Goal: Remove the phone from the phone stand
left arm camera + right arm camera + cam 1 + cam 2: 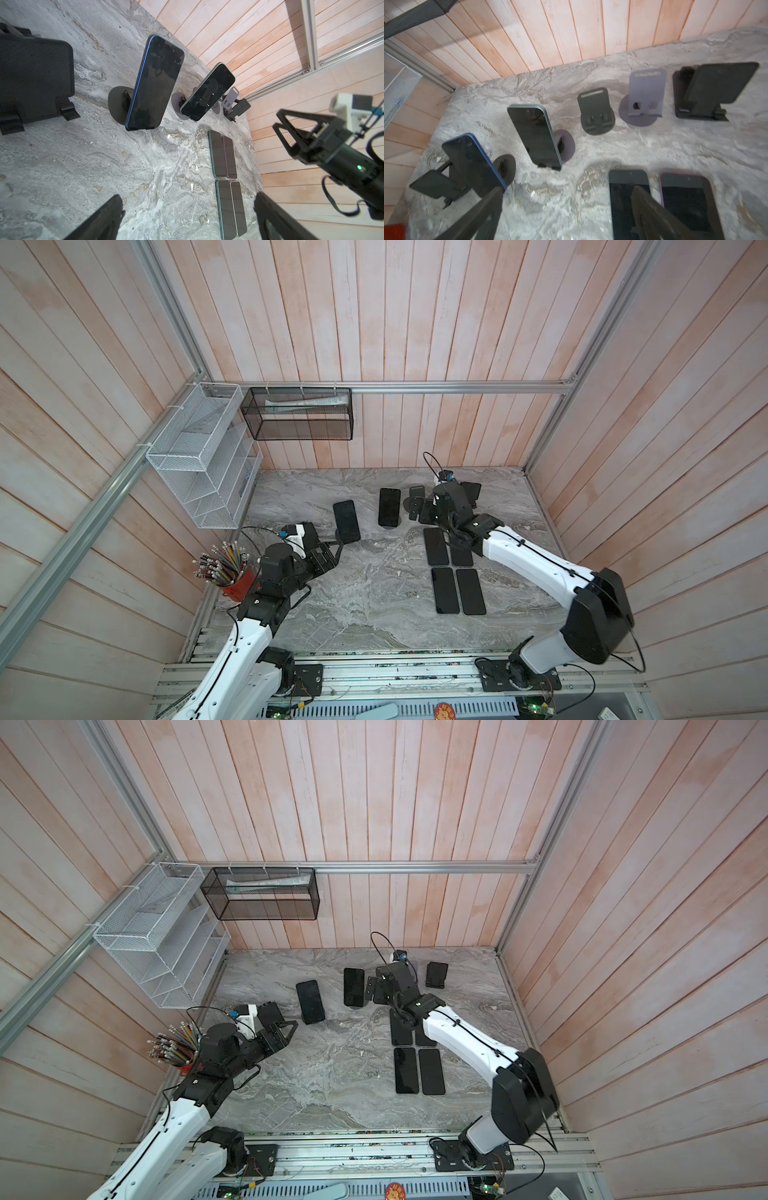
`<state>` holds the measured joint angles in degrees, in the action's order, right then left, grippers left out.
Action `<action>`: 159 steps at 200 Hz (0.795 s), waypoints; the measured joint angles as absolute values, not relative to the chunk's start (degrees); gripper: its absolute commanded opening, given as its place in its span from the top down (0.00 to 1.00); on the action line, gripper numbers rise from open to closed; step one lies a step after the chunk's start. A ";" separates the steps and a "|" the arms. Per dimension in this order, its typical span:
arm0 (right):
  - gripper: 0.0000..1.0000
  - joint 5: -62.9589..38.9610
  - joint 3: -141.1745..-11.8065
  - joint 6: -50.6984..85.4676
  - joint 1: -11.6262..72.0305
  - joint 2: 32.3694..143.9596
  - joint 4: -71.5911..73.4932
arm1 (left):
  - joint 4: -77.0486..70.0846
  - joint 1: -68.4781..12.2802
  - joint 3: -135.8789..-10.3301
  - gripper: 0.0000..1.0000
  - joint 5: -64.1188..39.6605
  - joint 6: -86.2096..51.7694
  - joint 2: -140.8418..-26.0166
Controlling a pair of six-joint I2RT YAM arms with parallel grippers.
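Two phones stand propped on round-based stands. The blue-edged phone (154, 83) leans on its phone stand (118, 106) at centre left of the left wrist view. The green-edged phone (207, 92) sits on a second stand (176, 104) to its right. Four stands are bare. In the right wrist view a dark round one (596, 112), a purple-grey one (645, 97) and a black angular one (716, 89) run along the upper right. A fourth black stand (35, 72) fills the left edge of the left wrist view.

Four flat phones (470, 592) lie face up in a two-by-two block at right of centre on the counter (365, 614). The right arm covers part of the upper pair.

The left tool (188, 196) is spread wide and empty, just lower left of the blue-edged phone. The right tool (568, 190) is also wide apart, gripping nothing, above the upper flat pair.

A red pencil cup (232, 572), a white wire rack (199, 456) and a black mesh basket (299, 414) sit at left.
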<state>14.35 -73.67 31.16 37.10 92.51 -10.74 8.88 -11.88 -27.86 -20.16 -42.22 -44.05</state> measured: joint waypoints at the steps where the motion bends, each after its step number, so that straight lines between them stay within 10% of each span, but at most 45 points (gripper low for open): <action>1: 0.02 14.39 -73.97 31.14 37.10 92.79 -10.74 | 8.88 -11.90 -27.83 0.00 -20.18 -42.28 -44.05; 159: 0.02 19.97 -108.07 27.59 38.72 120.29 -16.14 | 11.64 -12.25 -30.85 0.00 -19.16 -42.74 -40.14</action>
